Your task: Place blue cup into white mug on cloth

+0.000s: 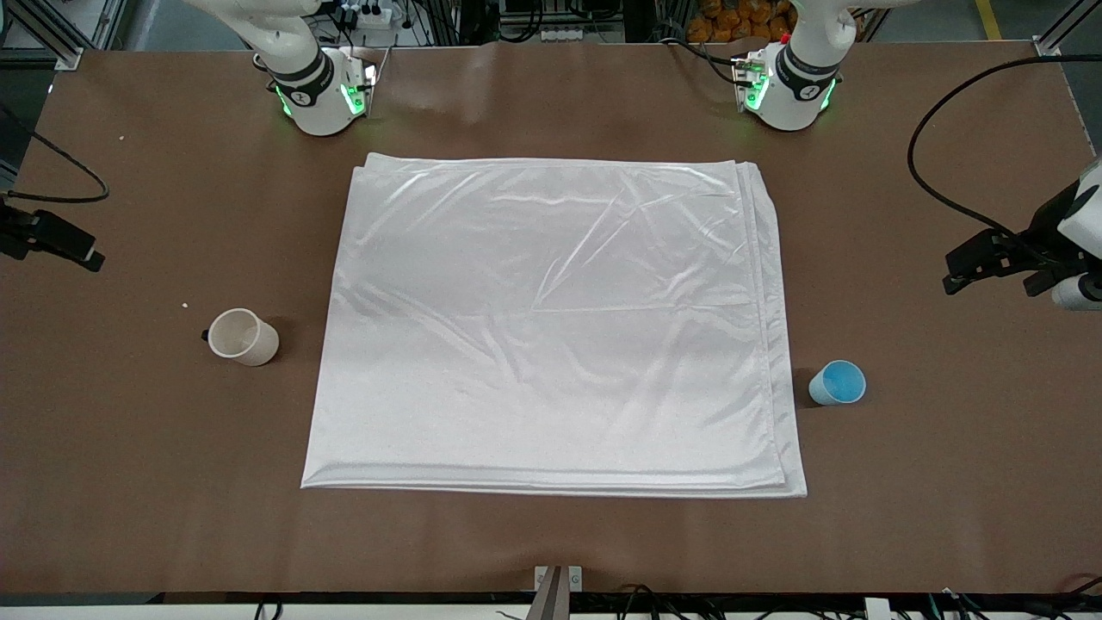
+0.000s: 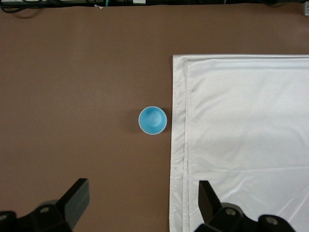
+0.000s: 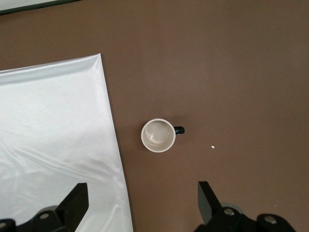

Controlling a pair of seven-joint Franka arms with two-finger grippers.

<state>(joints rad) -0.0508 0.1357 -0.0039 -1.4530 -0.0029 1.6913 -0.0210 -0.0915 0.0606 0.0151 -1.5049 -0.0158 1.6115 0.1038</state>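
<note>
The blue cup stands upright on the bare brown table just off the cloth's edge, at the left arm's end. The white mug with its small black handle stands upright on the bare table off the cloth's edge at the right arm's end. My left gripper hangs high, open and empty; its wrist view looks down on the blue cup, the cloth's edge and its open gripper. My right gripper hangs high, open and empty, with the mug and the cloth below.
A small white crumb lies on the table near the mug and shows in the right wrist view. A black cable loops over the table at the left arm's end. The two arm bases stand along the table's edge farthest from the front camera.
</note>
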